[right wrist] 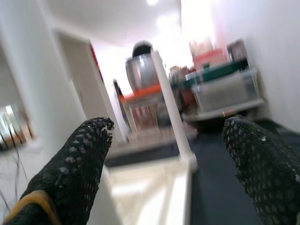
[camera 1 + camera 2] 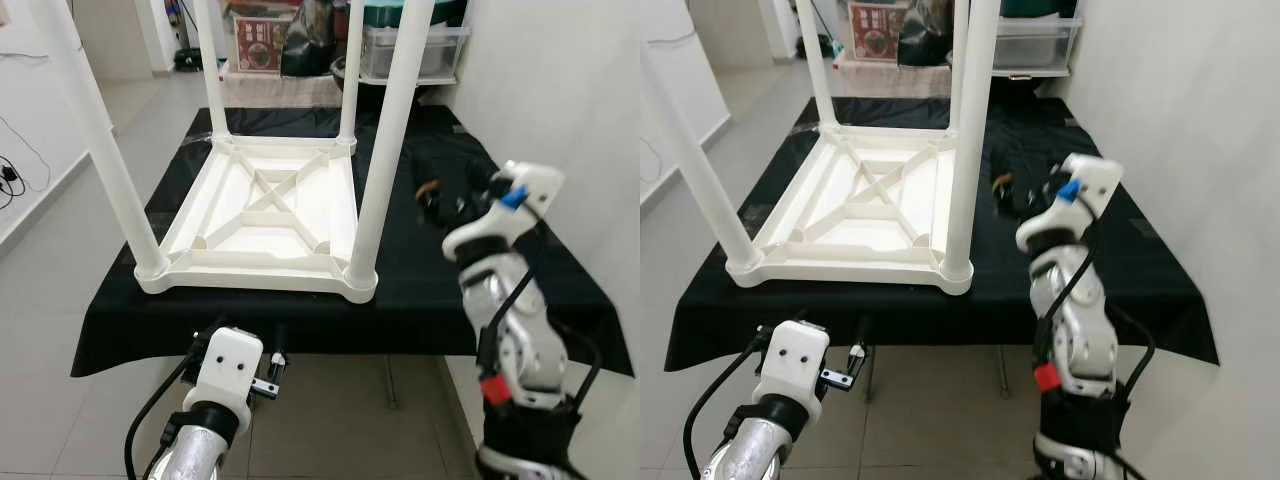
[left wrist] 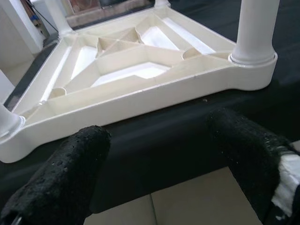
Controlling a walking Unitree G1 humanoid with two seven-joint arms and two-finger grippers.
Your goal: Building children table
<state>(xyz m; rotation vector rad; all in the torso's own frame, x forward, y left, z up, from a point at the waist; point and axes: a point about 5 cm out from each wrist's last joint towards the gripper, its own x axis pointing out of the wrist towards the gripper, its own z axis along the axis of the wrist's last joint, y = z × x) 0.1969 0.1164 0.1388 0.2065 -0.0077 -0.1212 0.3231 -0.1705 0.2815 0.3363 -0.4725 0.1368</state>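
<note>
Readable text: you'll find none.
Red box (image 2: 259, 44) behind the table: its front carries print, too small and blurred for you to read.
Grippers: no markings you can read.

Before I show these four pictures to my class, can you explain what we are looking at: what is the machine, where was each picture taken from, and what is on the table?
The machine is a humanoid robot with two silver arms, each ending in a gripper of two long black fingers. The two wide pictures come from cameras on its head, looking down. The other two come from cameras on its wrists, looking along the fingers.

On a table draped in a black cloth lies a white children's table, upside down, its four legs pointing up.

The left gripper is low, in front of the cloth's near edge, open and holding nothing. The right gripper is raised beside the near right leg, also open and empty. Storage boxes stand behind.
</note>
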